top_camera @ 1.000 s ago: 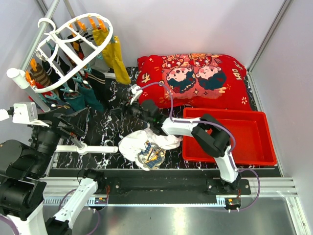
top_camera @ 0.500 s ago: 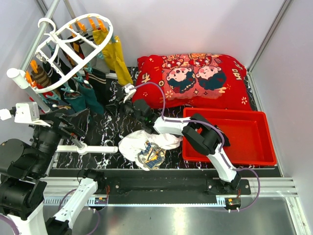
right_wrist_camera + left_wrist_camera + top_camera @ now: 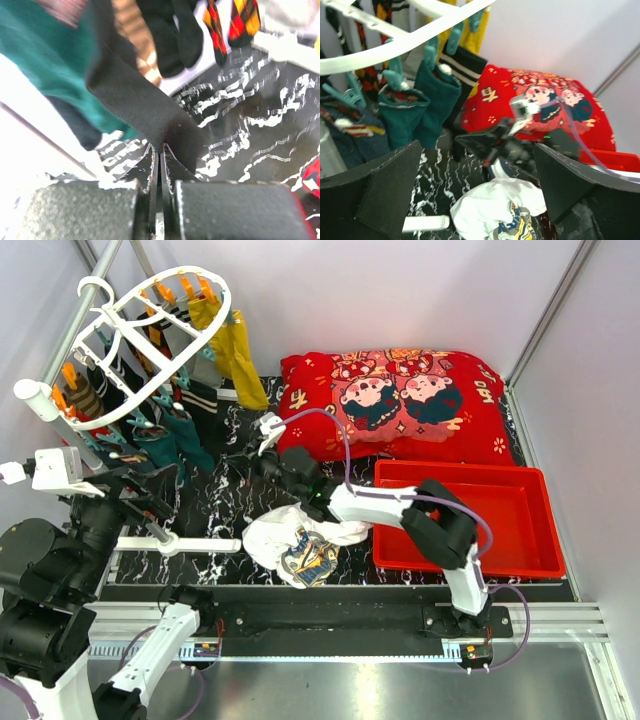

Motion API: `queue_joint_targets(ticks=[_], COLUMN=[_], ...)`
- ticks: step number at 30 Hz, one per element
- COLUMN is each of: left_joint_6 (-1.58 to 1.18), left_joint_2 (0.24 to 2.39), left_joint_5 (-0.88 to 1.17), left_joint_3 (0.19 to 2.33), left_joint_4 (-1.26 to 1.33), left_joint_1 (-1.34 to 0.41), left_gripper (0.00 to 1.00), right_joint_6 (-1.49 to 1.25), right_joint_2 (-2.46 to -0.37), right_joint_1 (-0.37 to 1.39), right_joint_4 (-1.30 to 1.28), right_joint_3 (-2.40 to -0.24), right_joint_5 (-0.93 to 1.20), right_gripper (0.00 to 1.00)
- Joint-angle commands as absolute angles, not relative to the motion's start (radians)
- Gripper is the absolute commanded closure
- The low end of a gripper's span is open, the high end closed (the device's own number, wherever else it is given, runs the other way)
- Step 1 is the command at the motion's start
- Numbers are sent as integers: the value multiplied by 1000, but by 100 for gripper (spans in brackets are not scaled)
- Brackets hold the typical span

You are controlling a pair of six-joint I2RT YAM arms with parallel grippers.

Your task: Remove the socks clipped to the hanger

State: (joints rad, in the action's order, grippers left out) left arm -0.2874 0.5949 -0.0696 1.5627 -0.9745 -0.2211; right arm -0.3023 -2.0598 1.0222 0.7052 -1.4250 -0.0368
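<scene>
**Top external view.** The white hanger [image 3: 150, 345] hung at the upper left, with the socks [image 3: 185, 435] clipped along its rim. The right gripper [image 3: 247, 462] was extended to the lowest socks. The left gripper [image 3: 150, 498] was held well above the table on the left, apart from them. A white garment [image 3: 290, 538] lay on the table just beside the red tray [image 3: 520, 525].

**Left wrist view.** The left gripper's fingers [image 3: 385, 192] stood spread wide, holding nothing. The teal socks [image 3: 427, 105] hung ahead from teal clips [image 3: 431, 50].

**Right wrist view.** The right gripper [image 3: 161, 150] was fully closed, pinching the lower edge of a black sock [image 3: 130, 95]. One of the teal socks [image 3: 45, 55] hung to its left.
</scene>
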Motion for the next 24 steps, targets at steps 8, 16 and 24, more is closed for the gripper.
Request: queue_joint_targets(ticks=[8, 16, 24], left_joint_6=[-249, -261, -301], left_joint_2=[771, 887, 994], left_joint_5=[-219, -255, -299], left_joint_3=[1738, 1824, 1922], left_joint_4=[-1042, -1042, -1066], left_joint_1=[-216, -216, -224], left_gripper=[5, 9, 14], right_joint_6=[-89, 32, 182], right_joint_2=[-1786, -1712, -1701], right_joint_1=[1192, 1295, 1359], right_joint_4=[707, 703, 779], right_joint_3=[-1298, -1276, -1242], right_joint_5=[-250, -377, -469], right_gripper=[100, 100, 100])
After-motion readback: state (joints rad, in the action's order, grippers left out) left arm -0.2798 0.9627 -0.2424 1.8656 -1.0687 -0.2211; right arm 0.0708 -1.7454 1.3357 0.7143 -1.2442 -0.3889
